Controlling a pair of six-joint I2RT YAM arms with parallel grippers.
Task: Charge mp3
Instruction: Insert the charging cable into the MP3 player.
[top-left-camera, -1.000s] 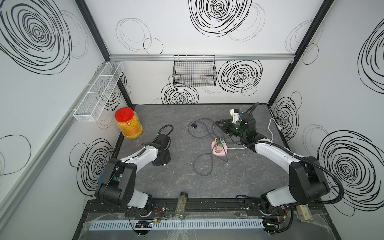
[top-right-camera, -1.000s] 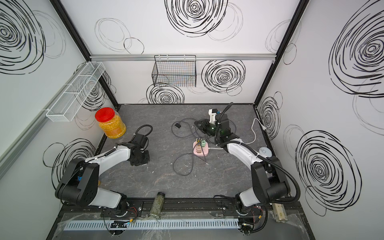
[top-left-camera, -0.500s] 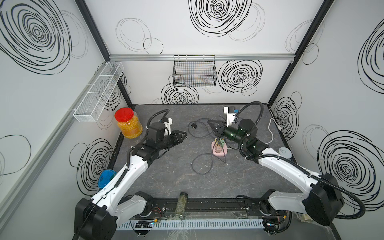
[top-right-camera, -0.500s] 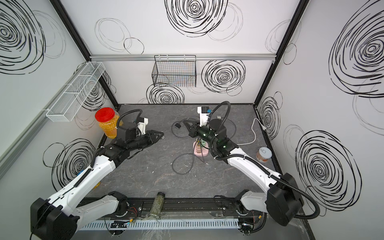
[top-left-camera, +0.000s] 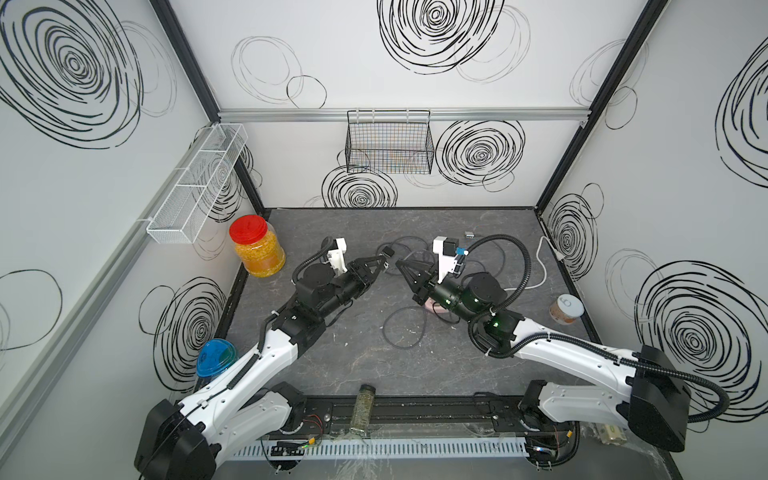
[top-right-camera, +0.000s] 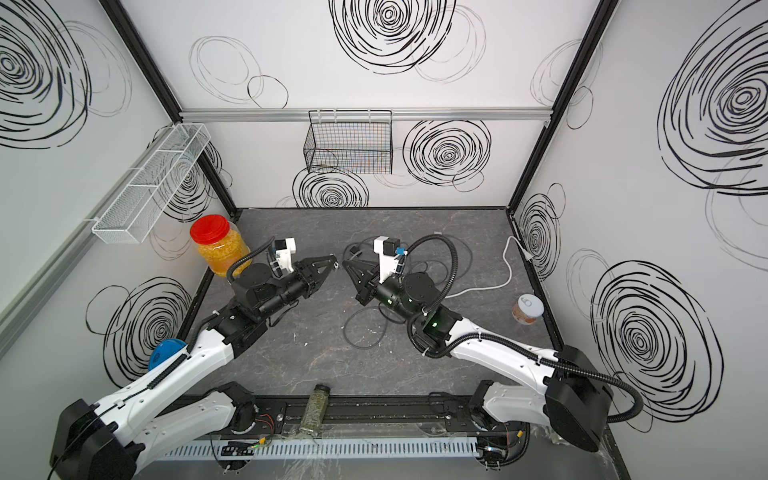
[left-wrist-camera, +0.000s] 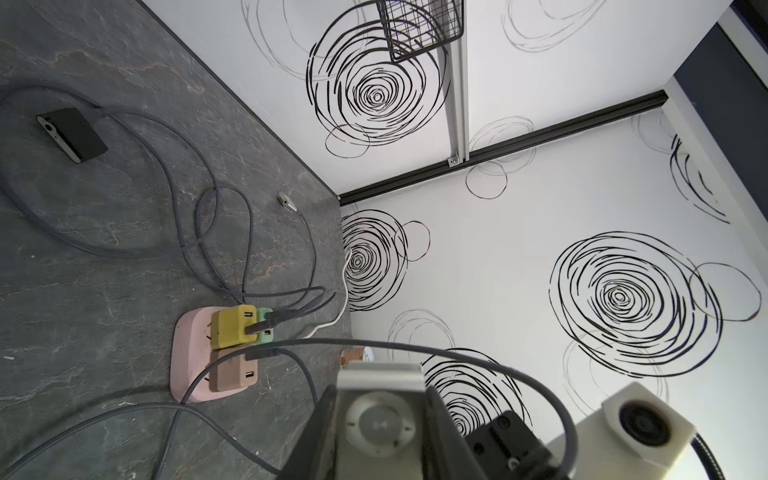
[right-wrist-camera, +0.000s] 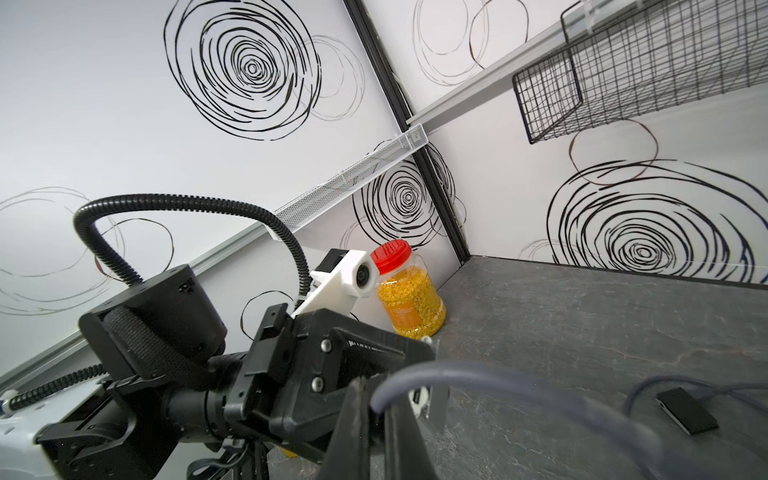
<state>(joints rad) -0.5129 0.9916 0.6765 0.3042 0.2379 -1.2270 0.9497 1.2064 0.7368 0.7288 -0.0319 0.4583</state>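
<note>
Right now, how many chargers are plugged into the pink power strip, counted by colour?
Yellow charger: 1
Green charger: 1
Brown charger: 1
Total: 3

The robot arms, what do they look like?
The left arm and right arm have white shells with black joints and bases. A black ribbed hose loops to each white wrist-camera block. The left gripper and right gripper are black, with tapering triangular frames. Green lights glow on the right arm.
</note>
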